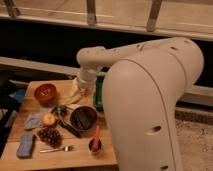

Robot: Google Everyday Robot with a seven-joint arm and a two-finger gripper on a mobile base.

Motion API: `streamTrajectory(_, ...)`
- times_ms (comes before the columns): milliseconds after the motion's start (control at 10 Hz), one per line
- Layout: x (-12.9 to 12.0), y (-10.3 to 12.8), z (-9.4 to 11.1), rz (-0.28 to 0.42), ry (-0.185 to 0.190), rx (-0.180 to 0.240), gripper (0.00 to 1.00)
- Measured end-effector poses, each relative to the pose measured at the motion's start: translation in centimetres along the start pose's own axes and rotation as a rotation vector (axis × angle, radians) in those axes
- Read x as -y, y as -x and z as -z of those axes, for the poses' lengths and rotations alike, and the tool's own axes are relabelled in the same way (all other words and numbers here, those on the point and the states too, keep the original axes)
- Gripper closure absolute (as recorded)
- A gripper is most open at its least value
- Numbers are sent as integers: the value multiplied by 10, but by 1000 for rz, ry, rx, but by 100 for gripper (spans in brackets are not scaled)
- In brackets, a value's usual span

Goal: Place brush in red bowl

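Note:
The red bowl [45,93] stands at the far left of the wooden table [80,157]. A long black brush [69,126] lies on the table in front of it, left of a dark bowl [83,118]. My white arm reaches down over the back of the table. My gripper [81,91] is at its end, high over a yellow object [73,95], to the right of the red bowl and behind the brush. It holds nothing that I can see.
A fruit [48,119], a grey cloth [31,120], grapes [50,135], a blue sponge [24,145] and a fork [56,148] lie at the front left. A small cup [95,144] holds an orange item. A green object [99,93] sits behind the dark bowl.

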Motion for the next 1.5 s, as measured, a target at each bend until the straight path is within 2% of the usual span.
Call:
streamTrajectory(100, -11, 5, -4, 26, 23, -1, 20)
streamTrajectory(600, -12, 5, -5, 31, 29, -5, 20)
streamTrajectory(800, -24, 7, -21, 70, 61, -17, 20)
streamTrajectory(1100, -70, 22, -58, 169, 118, -38, 20)
streamTrajectory(1300, -100, 22, -83, 235, 144, -72, 20)
streamTrajectory(1500, -114, 11, -95, 269, 167, -99, 20)
